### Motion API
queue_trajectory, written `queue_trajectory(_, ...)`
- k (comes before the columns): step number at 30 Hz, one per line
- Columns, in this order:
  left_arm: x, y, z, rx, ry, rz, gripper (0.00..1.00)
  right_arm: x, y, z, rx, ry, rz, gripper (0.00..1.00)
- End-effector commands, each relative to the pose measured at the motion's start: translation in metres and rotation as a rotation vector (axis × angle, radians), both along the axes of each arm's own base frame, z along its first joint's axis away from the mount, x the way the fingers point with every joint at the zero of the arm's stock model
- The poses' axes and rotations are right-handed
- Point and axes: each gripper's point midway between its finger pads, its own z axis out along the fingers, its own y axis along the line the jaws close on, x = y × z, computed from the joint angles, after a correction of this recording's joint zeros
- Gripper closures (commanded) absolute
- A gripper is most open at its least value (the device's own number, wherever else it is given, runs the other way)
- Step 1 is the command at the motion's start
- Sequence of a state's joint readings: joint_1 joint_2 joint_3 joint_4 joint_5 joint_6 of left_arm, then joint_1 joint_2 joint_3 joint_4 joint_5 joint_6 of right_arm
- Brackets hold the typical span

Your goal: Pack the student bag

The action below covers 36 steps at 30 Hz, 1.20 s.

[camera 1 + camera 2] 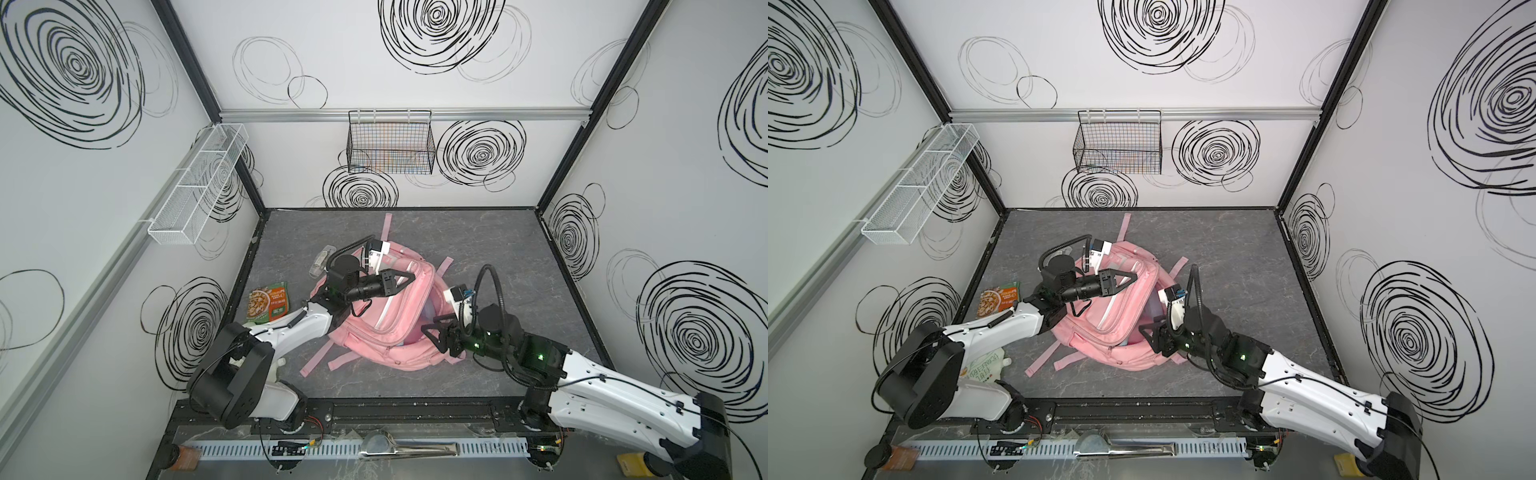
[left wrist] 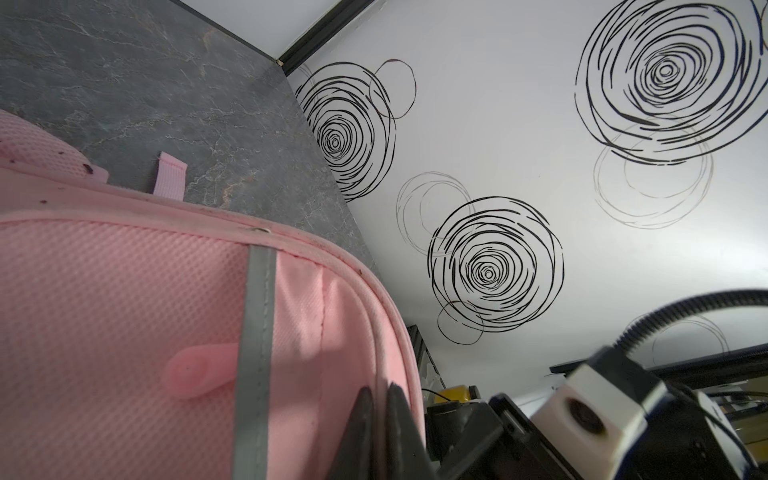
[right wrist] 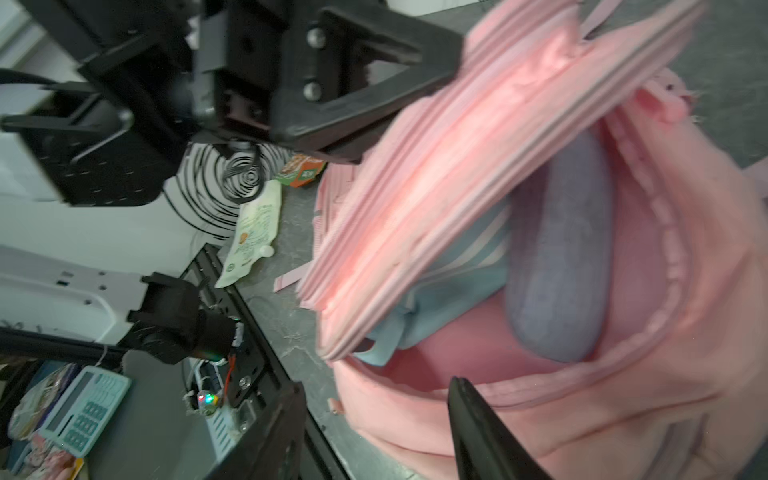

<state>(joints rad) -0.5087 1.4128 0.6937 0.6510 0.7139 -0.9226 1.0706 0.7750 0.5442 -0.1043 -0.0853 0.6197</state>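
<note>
With the student bag (image 1: pixel 374 332) mid-table, we cannot tell whether our left gripper (image 1: pixel 411 277), jaws narrowly apart, grips its raised flap (image 3: pixel 436 174), which, unheld, could drop shut against our open, empty right gripper (image 1: pixel 430 334).

You have the bag (image 3: pixel 623 415) open, flap (image 3: pixel 478 145) raised and blurred; grey pouch (image 3: pixel 557 257) and blue striped cloth (image 3: pixel 457 274) inside. Your left gripper (image 3: pixel 415 104) meets the flap; right gripper (image 3: pixel 376 382) gapes at the rim (image 3: pixel 540 388).
</note>
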Motion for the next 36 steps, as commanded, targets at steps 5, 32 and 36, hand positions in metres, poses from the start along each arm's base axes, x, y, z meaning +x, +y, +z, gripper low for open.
queue_trajectory(5, 0.008, 0.031, 0.070, 0.084, -0.274, 0.188, 0.47, -0.026, 0.022, -0.012, -0.035, 0.027, -0.053, 0.43)
queue_trajectory(32, -0.033, 0.220, 0.038, 0.639, -0.479, 0.905, 0.37, -0.038, 0.107, -0.119, -0.473, 0.250, -0.195, 0.52)
queue_trajectory(36, -0.034, 0.221, 0.037, 0.611, -0.469, 0.908, 0.37, -0.035, 0.099, -0.120, -0.474, 0.254, -0.225, 0.52)
